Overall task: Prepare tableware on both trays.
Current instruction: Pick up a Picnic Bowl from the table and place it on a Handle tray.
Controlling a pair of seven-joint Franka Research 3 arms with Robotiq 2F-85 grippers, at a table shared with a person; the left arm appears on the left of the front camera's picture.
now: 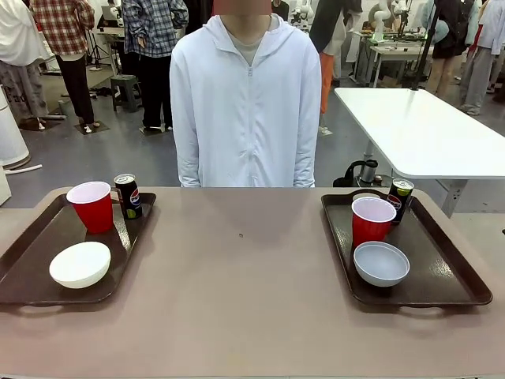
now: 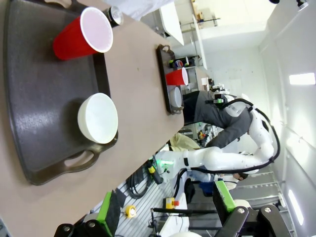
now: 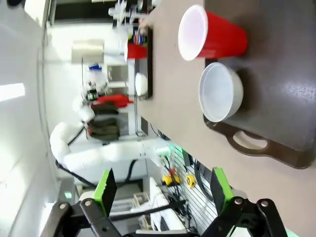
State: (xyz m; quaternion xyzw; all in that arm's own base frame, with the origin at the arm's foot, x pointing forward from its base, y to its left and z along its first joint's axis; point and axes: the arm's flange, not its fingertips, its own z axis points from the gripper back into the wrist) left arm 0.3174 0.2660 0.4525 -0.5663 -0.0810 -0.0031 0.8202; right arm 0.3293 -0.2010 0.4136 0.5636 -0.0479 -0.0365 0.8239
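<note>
Each tray (left (image 1: 31, 260), right (image 1: 450, 268)) holds a red cup (image 1: 92, 205), bowl (image 1: 80, 264) & can (image 1: 128, 195), w/ left gripper (image 2: 168, 217) & right gripper (image 3: 160, 195) both spread apart, empty, off-table; a careless reach could topple the light cups.

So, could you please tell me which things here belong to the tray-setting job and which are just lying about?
Job:
- two dark brown plastic trays
- two red plastic cups
- two round whitish bowls
- two slim dark cans

Lying about:
- white table behind
- black kettle-like object
</note>
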